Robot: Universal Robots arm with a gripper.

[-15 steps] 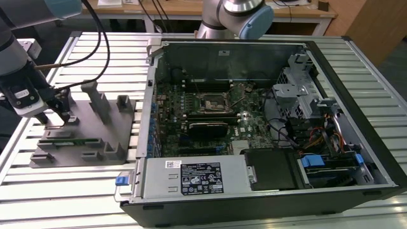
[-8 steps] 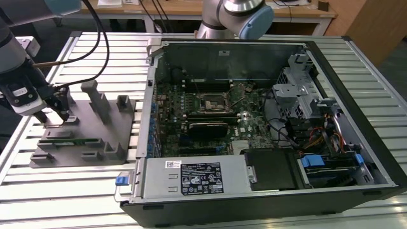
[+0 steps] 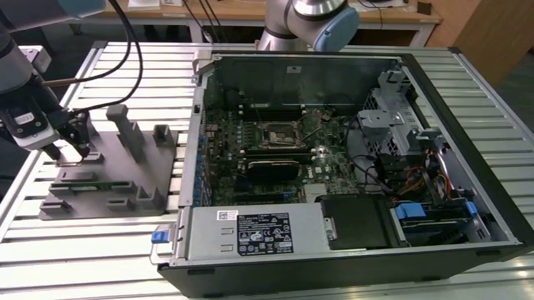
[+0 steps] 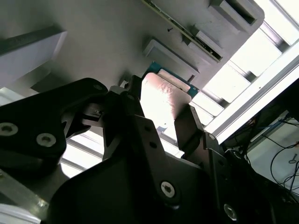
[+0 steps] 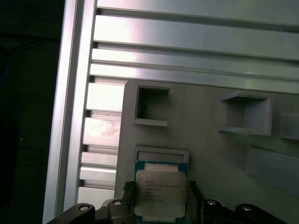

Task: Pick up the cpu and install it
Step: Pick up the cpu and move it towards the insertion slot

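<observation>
Gripper [image 4: 159, 112] fingers [image 4: 186, 127] first: drawn in to the chip's width and pressed on two opposite edges of the cpu [image 5: 161, 190], silvery lid facing up in both wrist views. Judged not yet clear of its shallow pocket in the grey fixture [image 5: 201, 116], well apart from the computer case [image 3: 467, 94], at nine o'clock of it in the exterior view.

Lift straight and level, to spare the green board's corners a snag on the pocket wall. Add no more squeeze: thin part, likely to tilt or spring out of an edge grip. Mind the fixture's upright posts [image 3: 125, 128] at two o'clock of the gripper and the green memory stick [image 3: 94, 184] at five o'clock. Hold the chip square for the black socket [image 3: 277, 134], off at three o'clock inside the case.
</observation>
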